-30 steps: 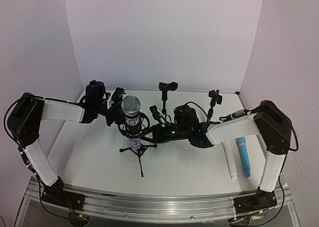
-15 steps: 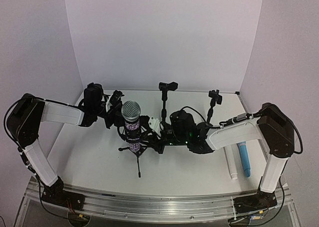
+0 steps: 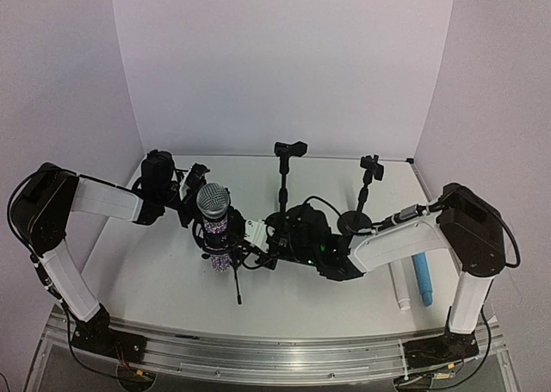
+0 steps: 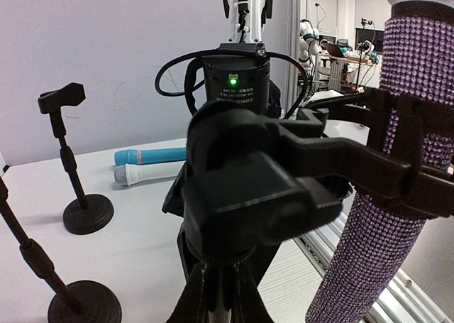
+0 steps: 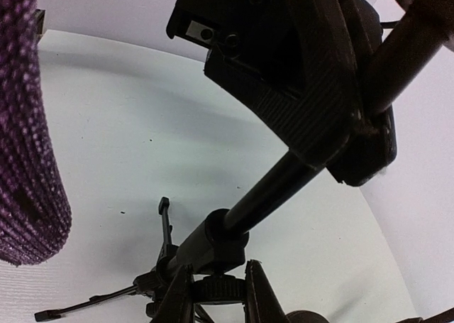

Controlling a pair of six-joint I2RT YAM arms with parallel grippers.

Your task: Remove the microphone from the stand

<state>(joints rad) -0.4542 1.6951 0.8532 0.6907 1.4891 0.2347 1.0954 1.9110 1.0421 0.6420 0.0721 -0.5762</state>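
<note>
- Since the tripod stand [image 3: 238, 276] has skinny legs, a sideways yank could tip or drag it. The right gripper [image 3: 256, 237] is clamped on its pole, nearer than the mic and just right of it.
- The purple glitter microphone [image 3: 215, 220] is left of centre, tight against the stand's top. Can't tell if it's free yet. The left gripper [image 3: 203, 218] is closed on its holder, and those rhinestones might let it slip.
- Farther back, two empty stands [image 3: 286, 164] could get knocked on a wide swing.
</note>
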